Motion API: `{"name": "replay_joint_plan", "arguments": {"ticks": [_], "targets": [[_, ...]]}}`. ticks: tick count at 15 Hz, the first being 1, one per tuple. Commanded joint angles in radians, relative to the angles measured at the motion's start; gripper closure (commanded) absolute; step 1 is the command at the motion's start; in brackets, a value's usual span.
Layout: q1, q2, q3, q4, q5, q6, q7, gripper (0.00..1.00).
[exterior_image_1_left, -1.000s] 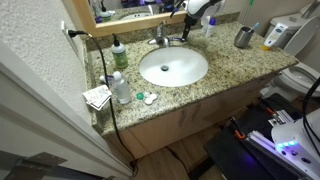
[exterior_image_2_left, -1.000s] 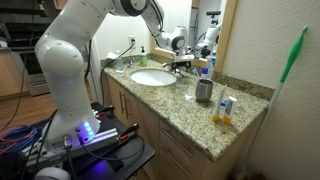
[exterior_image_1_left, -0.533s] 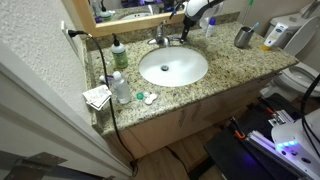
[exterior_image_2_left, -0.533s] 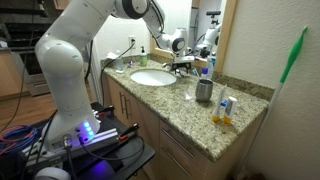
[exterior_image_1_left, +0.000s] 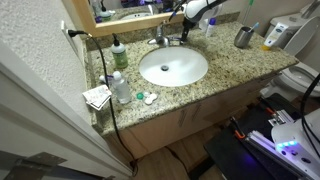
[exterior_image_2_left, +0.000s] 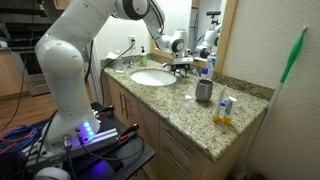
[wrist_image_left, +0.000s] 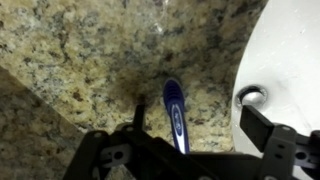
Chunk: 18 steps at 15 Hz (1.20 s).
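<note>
The gripper (wrist_image_left: 198, 120) hangs over the granite counter (wrist_image_left: 70, 50) at the back rim of the sink (wrist_image_left: 290, 45), close by the faucet (exterior_image_1_left: 160, 38). Its jaws stand spread wide and hold nothing. Between them, flat on the stone just beside the sink's rim, lies a slim blue-and-white toothbrush (wrist_image_left: 174, 104), its length running away from the wrist camera, so the fingers straddle it across its narrow width.

It looks like light, stiff plastic, smooth and probably slick. Because it lies so low against the hard counter, there is little height to pinch, and it could roll or skid off toward the sink if pressed on one side only. The best hold seems to be across the handle near its middle, with both fingertips brought down almost to the stone.

The near end of the toothbrush is hidden behind the gripper's body, and the wrist view is too soft to tell which end carries the bristles. In both exterior views the toothbrush cannot be made out; the gripper (exterior_image_1_left: 186, 30) (exterior_image_2_left: 183, 66) and faucet crowd that spot behind the sink.
</note>
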<state>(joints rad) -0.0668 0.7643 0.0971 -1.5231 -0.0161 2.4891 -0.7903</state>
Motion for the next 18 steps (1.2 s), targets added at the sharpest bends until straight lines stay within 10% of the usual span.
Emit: {"name": "replay_joint_plan", "arguments": {"ticks": [1,10,18], "targets": [[-0.025,-0.001,0.035,0.016,-0.001,-0.059,-0.008,0.33],[-0.02,-0.001,0.039,0.041,0.004,-0.126,0.005,0.96],[-0.024,-0.004,0.044,0.048,0.005,-0.17,0.052,0.96]]}}
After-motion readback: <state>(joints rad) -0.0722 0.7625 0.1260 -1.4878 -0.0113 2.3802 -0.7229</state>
